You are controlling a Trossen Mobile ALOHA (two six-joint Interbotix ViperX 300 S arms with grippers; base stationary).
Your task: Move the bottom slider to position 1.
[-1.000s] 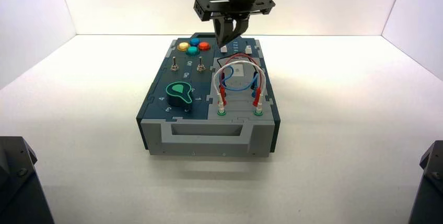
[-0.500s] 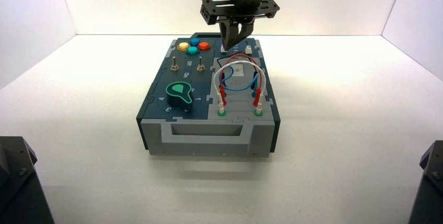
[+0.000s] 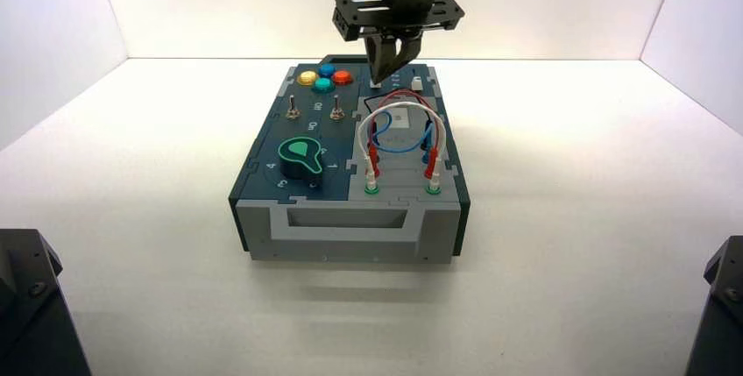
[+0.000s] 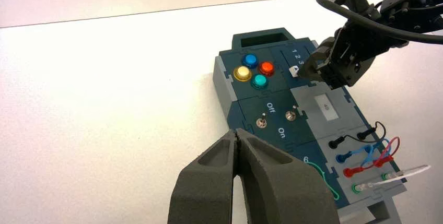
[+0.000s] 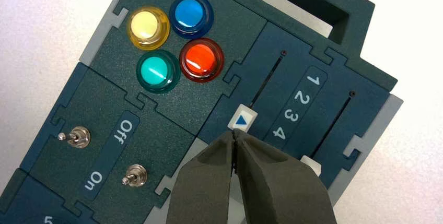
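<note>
The bottom slider's white knob (image 5: 243,120) bears a blue triangle and stands beside the 4 on its dark teal track, next to the coloured buttons. My right gripper (image 5: 234,133) is shut and empty. Its tips are at the knob's near edge, on the side away from the 1. In the high view the right gripper (image 3: 384,76) hangs over the box's far end. The other white knob (image 3: 416,84) sits to its right. My left gripper (image 4: 237,132) is shut and empty. It hovers off the box's left side.
Four round buttons (image 5: 177,41) sit beside the sliders, and two metal toggle levers (image 5: 133,176) lie nearer. Red, white and blue wires (image 3: 401,135) arch over the box's right half. A green knob (image 3: 300,157) sits at its near left.
My right gripper has shifted slightly to the right over the box's far end and stays shut. The slider knob has not visibly moved. The left arm is still.
</note>
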